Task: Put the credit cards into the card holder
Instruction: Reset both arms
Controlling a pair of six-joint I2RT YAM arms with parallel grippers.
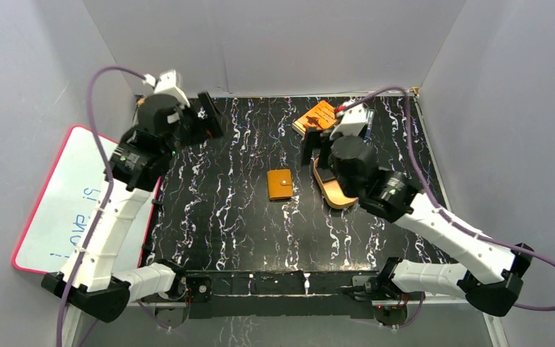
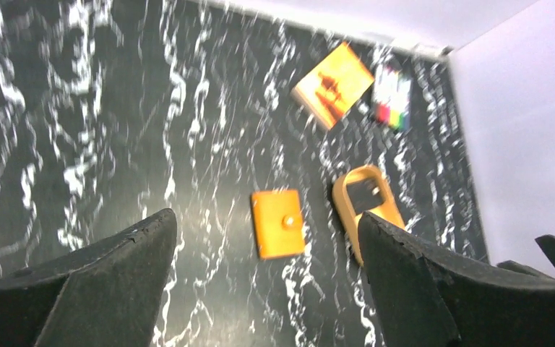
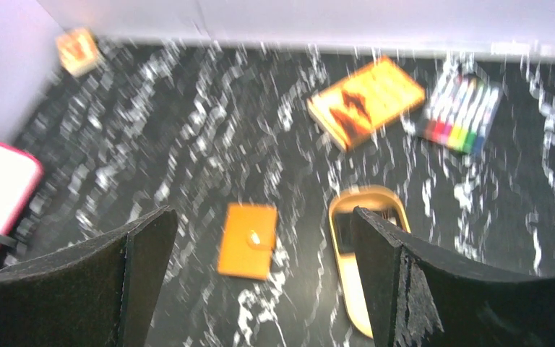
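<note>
card holder (image 1: 280, 183) closed, left gripper (image 2: 266, 217), right gripper (image 3: 264, 211) aloft

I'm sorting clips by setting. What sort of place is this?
Likely a robot test booth, not a home: plain grey panels wall in a black marbled tabletop, with a left arm and right arm bolted at its near edge.

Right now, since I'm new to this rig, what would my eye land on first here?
The bright orange card holder lies closed at the middle of the black marbled table. Just right of it sits a gold oval tray, partly under the right arm, with an orange book at the far edge behind. The left end effector and the right end effector both hang open above the table.
</note>
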